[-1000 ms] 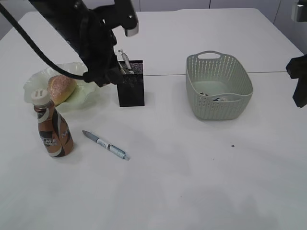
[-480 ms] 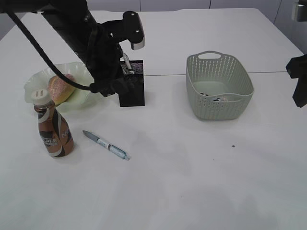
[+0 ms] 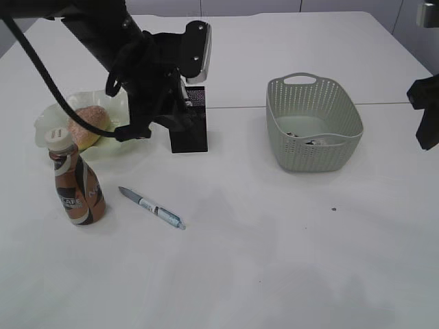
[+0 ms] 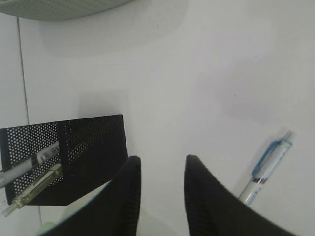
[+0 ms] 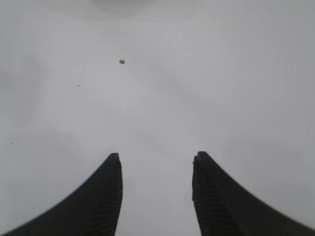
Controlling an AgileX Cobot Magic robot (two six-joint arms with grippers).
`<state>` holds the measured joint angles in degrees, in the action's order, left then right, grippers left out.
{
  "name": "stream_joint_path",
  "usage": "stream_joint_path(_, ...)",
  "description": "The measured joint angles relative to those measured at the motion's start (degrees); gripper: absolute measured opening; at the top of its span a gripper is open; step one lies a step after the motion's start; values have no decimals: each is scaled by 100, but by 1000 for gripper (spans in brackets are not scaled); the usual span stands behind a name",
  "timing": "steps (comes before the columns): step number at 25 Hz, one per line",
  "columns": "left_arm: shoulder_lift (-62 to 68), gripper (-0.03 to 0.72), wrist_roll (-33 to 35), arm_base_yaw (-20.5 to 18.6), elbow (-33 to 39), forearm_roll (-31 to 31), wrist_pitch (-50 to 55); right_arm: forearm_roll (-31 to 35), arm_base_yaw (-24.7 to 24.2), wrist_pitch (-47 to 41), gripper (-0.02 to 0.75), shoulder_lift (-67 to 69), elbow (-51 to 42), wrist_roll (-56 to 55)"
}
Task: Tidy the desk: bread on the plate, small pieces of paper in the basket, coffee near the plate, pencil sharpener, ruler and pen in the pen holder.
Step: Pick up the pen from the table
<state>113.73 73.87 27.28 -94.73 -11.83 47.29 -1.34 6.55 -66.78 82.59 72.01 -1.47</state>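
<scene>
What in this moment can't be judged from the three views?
- Basket contents: exterior view, small dark bits too small to identify; near wall hides the floor.
- Pen holder: exterior view, left arm covers its top; left wrist view shows two stick-like items, type unclear.
- Right gripper: exterior view, cut off by right edge.
- Speck: too small.

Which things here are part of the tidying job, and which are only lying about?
Part of the job: bread, plate, coffee bottle, pen, pen holder, basket.
Only lying about: small dark speck on the desk.
</scene>
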Motion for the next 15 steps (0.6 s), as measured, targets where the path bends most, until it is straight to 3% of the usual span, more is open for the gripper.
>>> stream_joint_path(7,125,225,1346,0,0,531,643,7,0,35,345,0,0,0)
stream_joint_path(15,629,237,1732,0,0,1113,877,7,0,35,345,0,0,0)
